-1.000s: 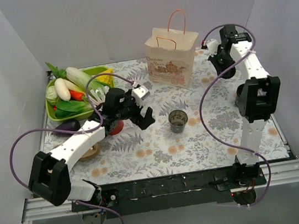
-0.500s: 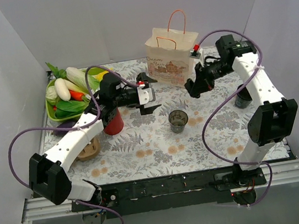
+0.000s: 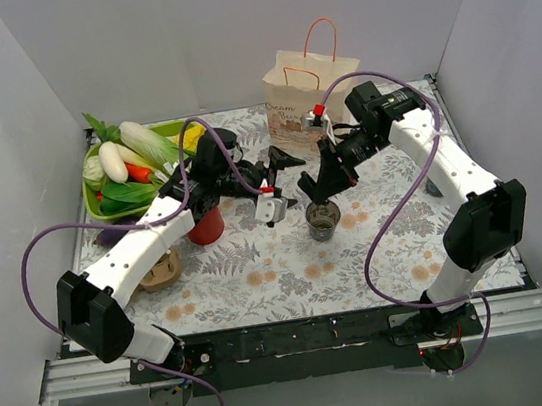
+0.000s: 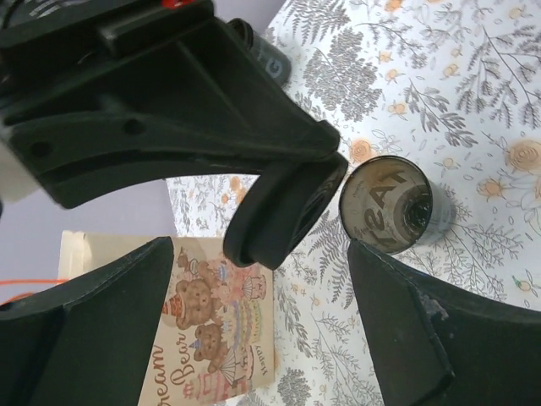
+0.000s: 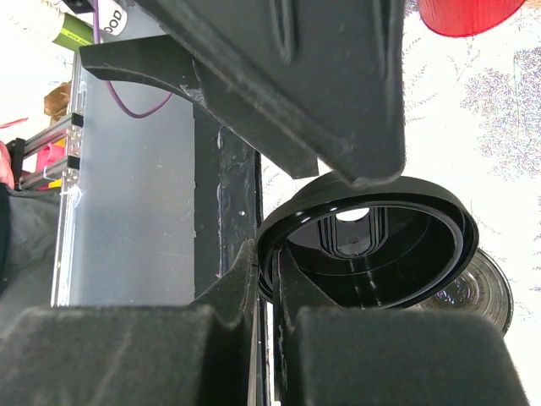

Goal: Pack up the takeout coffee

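A takeout coffee with its lid on is in view at the right of the mat. A dark cup (image 3: 323, 218) stands open-topped on the floral mat, seen too in the left wrist view (image 4: 389, 203). Just above its left rim my right gripper (image 3: 317, 189) is shut on the edge of a loose round black lid (image 5: 372, 245), held tilted, underside toward the wrist camera. That lid (image 4: 283, 211) hangs between the cup and my left gripper (image 3: 283, 179). The left gripper (image 4: 262, 254) is open and holds nothing; its fingers (image 4: 423, 338) bracket the lid and the cup from the left.
A paper bag (image 3: 312, 101) with bear print and orange handles stands upright behind the grippers. A red cup (image 3: 205, 222) sits under the left forearm. A green tray (image 3: 99, 202) of vegetables fills the back left. A brown round object (image 3: 165, 271) lies near the left arm.
The right arm swung from the back right to the centre, bringing the lid over the dark cup. The left gripper moved right toward the cup and its jaws narrowed slightly.
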Robot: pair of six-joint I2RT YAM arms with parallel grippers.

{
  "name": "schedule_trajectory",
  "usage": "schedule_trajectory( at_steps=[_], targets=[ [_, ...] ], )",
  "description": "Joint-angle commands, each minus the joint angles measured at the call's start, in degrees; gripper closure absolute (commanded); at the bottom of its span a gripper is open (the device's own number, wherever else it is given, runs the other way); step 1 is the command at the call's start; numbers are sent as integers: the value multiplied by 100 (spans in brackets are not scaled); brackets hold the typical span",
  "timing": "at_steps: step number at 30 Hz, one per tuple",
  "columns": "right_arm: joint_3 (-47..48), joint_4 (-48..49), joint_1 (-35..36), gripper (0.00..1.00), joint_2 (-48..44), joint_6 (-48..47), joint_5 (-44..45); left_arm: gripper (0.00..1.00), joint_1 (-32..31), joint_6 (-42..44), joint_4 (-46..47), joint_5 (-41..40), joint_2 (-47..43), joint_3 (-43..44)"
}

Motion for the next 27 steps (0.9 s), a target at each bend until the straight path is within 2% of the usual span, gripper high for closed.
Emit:
schedule_trajectory(
  at_steps=[1,7,11,12,15,21,22,23,24,27],
  targets=[
    [41,-93,107,99,-195,-38,-179,18,-93,1005,-782,5,93,275],
    [58,-93,177,99,-133,-12,-83,26,-155,1173,-782,-144,322,486],
    [146,-93,248,99,-81,23,14,39,-181,1304,-931,-259,454,627],
    [146,-93,256,99,-81,23,40,46,-190,1323,-1044,-276,506,662],
    [111,-58,274,99,-72,76,120,52,-199,1305,-1229,-277,542,803],
    [119,100,274,98,-63,357,295,72,-234,1130,-1467,-224,542,873],
    [224,83,265,98,-46,357,339,81,-251,1060,-1502,-215,524,873],
    [277,57,256,96,-2,366,374,87,-251,1024,-1537,-206,507,864],
    [356,48,256,92,25,366,462,98,-251,980,-1581,-171,507,856],
    [918,-84,169,75,183,367,646,100,-269,586,-1494,-127,428,733]
  ],
)
